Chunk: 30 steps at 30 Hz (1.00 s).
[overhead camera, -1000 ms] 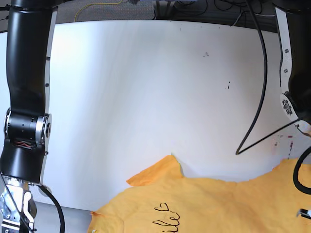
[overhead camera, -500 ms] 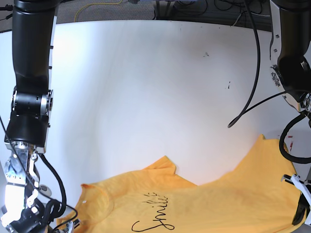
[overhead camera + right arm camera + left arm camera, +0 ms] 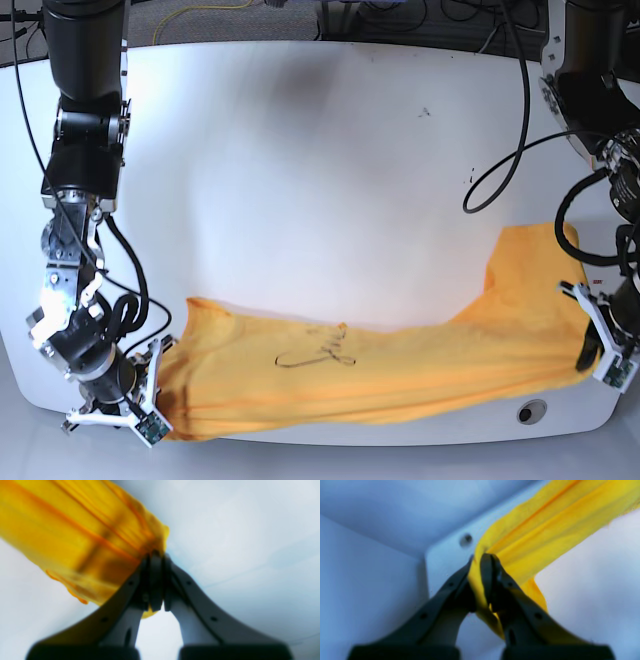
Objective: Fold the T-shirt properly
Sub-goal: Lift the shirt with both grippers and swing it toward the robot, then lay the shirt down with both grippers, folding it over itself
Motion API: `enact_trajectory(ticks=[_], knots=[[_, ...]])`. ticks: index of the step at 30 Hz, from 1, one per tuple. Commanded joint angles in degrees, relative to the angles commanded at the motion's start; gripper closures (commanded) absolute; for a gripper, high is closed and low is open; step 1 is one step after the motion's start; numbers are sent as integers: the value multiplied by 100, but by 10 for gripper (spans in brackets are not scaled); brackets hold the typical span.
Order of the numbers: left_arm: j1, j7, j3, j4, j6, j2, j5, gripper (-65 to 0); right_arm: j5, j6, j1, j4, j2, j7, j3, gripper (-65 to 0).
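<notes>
Mustard-yellow cotton, the T-shirt (image 3: 400, 355) lies stretched as a long band across the lower part of the base view, close to the near edge of the white desk (image 3: 300, 170), with one end rising toward the right edge of the frame. Each end is pinched by an arm. The left pincer (image 3: 483, 580) is clenched on a bunched fold of the cloth, which runs taut from its tips to the upper right of the left wrist view. The right pincer (image 3: 155, 580) is likewise clamped on a gathered edge, the fabric fanning away to the upper left of its own view (both wrist views are blurred, so the exact hem or seam held cannot be told).

Judging by this two-ended hold, the arms grip opposite ends so that the cloth is pulled tight between them and wrinkles are drawn out; a slack garment would not lie flat for folding. Keeping it low and near the desk edge leaves the wide bare surface behind free for spreading.

Black cursive script (image 3: 318, 350) sits on the chest, near the middle of the band, but it is creased and foreshortened; I cannot read it with certainty. No label shows.
</notes>
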Motion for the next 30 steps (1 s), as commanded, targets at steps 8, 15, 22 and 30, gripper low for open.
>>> enact_trajectory(ticks=[8,15,22,30], knots=[[1521,-18,-176,62,0,290,0,0,0,0,-1459,554,-299,9,510,-2],[2567,-18,-202,53,0,396,9,0,9,0,-2567,835,-440,26,844,-2],[3464,-26,-246,53,0,378,44,0,26,0,-3560,923,-615,35,1134,-2],[3938,-334,-519,53,0,343,53,0,18,0,-4237,993,-818,352,1284,-2]])
